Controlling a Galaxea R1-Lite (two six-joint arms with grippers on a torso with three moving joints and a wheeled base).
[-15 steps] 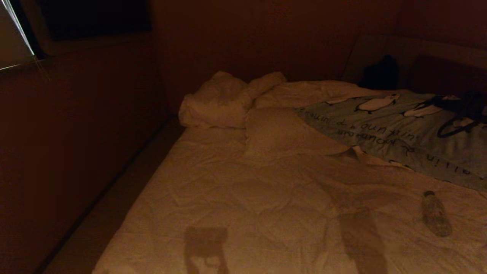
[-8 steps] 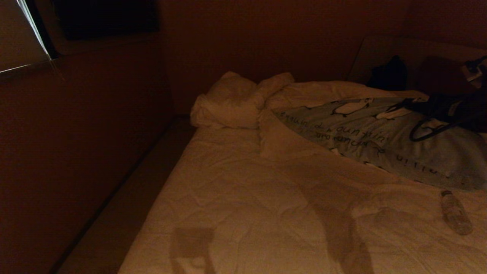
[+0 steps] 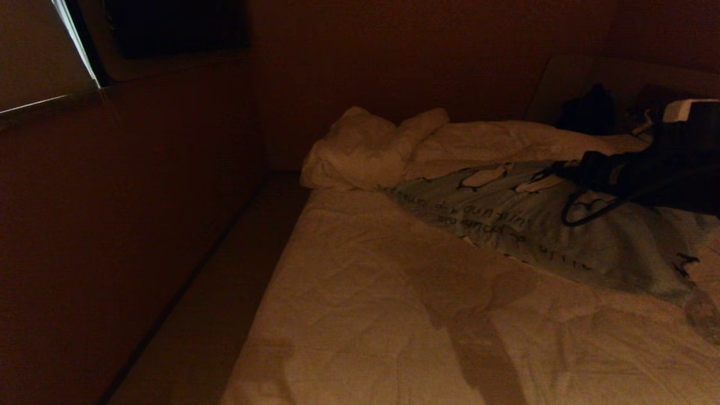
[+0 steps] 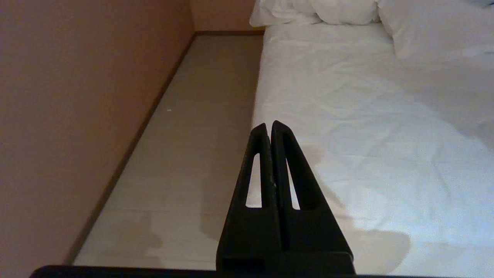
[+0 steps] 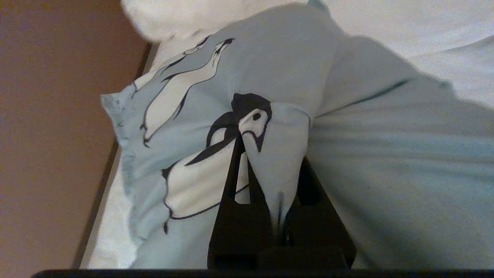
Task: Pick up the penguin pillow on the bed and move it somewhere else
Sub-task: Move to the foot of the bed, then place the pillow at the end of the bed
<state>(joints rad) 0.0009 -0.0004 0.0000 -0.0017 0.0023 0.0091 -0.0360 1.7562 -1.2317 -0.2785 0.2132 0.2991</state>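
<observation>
Bedroom: rumpled bed (image 3: 394, 315), pillows (image 3: 360, 152).

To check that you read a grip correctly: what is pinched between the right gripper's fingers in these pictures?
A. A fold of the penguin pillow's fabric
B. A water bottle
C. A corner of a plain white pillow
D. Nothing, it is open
A: in the right wrist view, the right gripper is shut on a bunched fold of the penguin pillow, with grey-blue fabric and a printed penguin drawn between its fingers.
</observation>
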